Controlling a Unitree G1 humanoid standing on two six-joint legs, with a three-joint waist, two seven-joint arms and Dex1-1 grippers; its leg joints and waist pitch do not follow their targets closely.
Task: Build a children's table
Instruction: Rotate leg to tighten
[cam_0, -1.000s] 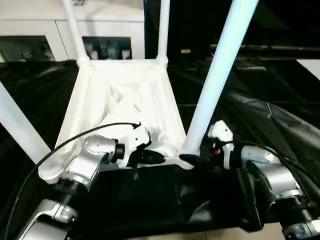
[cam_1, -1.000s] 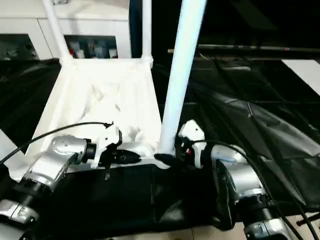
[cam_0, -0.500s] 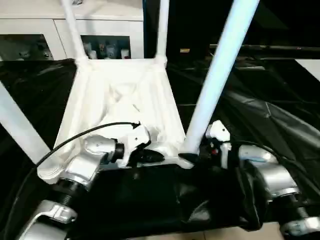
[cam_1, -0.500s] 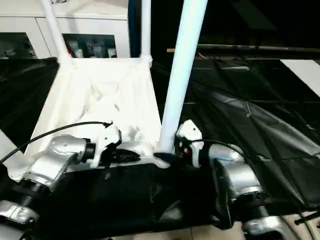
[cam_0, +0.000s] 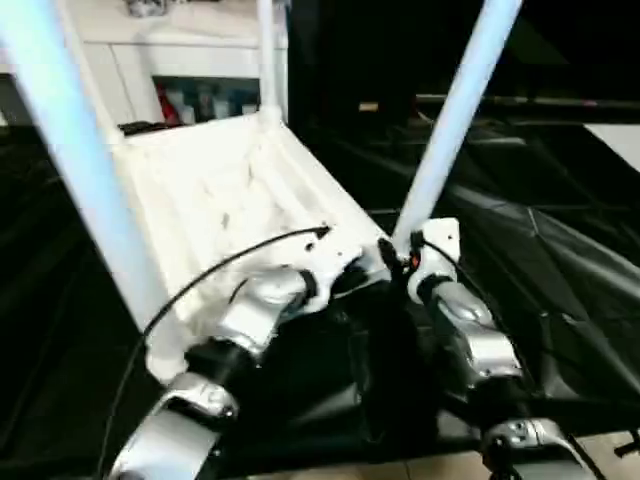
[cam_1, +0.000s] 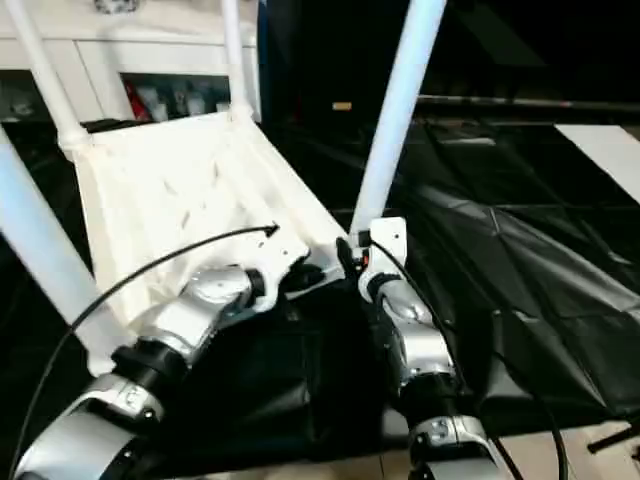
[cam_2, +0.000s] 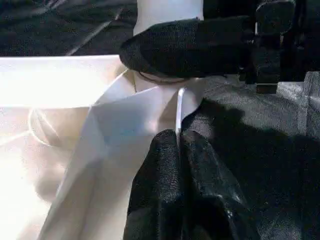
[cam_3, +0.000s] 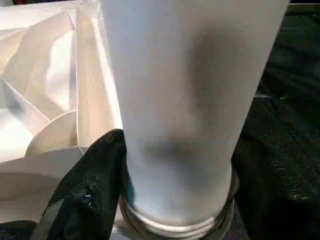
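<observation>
From the head views, the children's table (cam_0: 235, 190) lies upside down on the black-draped counter (cam_1: 520, 270), ribbed underside up, and looks tilted, its near left corner toward the robot. Four legs stand in the corner sockets; the near right leg (cam_0: 455, 115) rises just in front of the two grippers. My judgement: the legs are all placed, so the step in hand is seating or checking this last leg, or taking hold to turn the table upright. The next move calls for a firm hold on both rim and leg without levering the leg out of its socket.

Both silver forearms reach forward and converge on the near right corner. The left gripper (cam_0: 350, 275) lies low against the table's near rim, the right gripper (cam_0: 395, 258) at the foot of the leg.

In the left wrist view, the left gripper (cam_2: 180, 150) is clenched, its two black fingers pressed together on the thin white edge of the rim (cam_2: 178, 107). Beyond it a black finger (cam_2: 190, 45) of the other gripper wraps across the base of the leg.

In the right wrist view, the leg (cam_3: 185, 100) stands upright and close, its ringed foot in the socket. One black finger (cam_3: 95, 185) of the right gripper lies against its side, so the gripper appears to be grasping the leg near its base.
</observation>
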